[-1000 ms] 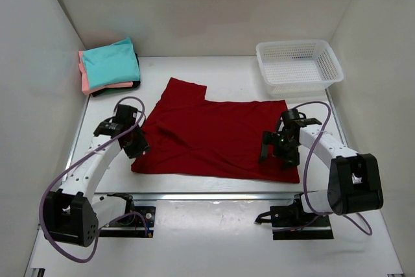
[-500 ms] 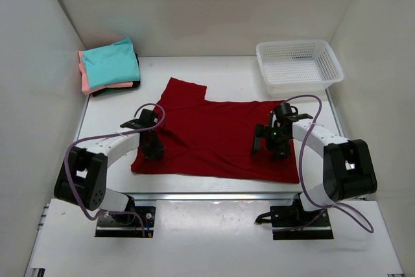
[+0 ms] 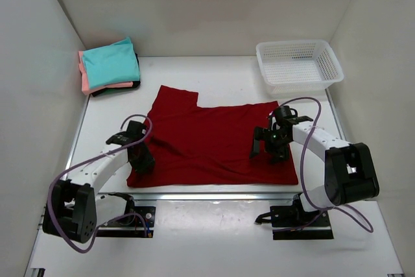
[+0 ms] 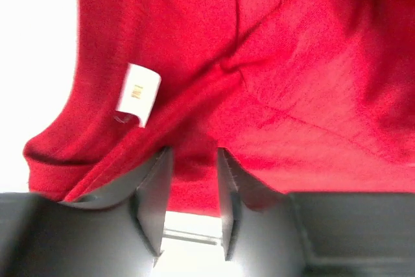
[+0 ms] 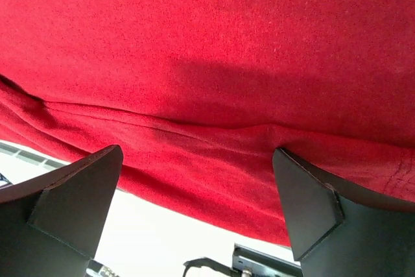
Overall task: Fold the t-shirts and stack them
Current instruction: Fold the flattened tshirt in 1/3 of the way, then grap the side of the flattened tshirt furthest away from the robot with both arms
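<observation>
Back left corner of the tabletop (image 3: pixel 227 76): a folded stack against the left wall. The teal shirt (image 3: pixel 110 61) lies on top, the pink shirt (image 3: pixel 83 74) shows beneath it at the left edge, and the dark shirt (image 3: pixel 123 86) shows at the bottom along the near edge.

Centre: the red shirt (image 3: pixel 207 141) lies spread out and unfolded on the tabletop. One sleeve points toward the back left, and the near edge runs close to the front of the tabletop. The cloth is mostly flat, with shallow wrinkles toward its left side.

Left end effector (image 3: pixel 141 159): positioned at the near left corner of the red shirt. In the wrist view the left end effector (image 4: pixel 192 160) has its two fingers (image 4: pixel 155 186) partly open, with the red shirt (image 4: pixel 311 63) showing through the gap between them. A white label (image 4: pixel 138 93) shows on the fabric just beyond the fingers.

Right end effector (image 3: pixel 267 152): over the right part of the red shirt, inside its right edge. In the wrist view the right end effector (image 5: pixel 198 160) has its fingers (image 5: pixel 78 189) spread wide apart, nothing between them but the red shirt (image 5: pixel 214 43) below. A low fold crosses the cloth between the fingers. Whether the tips touch the cloth cannot be told.

Back right corner: a white basket (image 3: pixel 324 72), close to the red shirt.
</observation>
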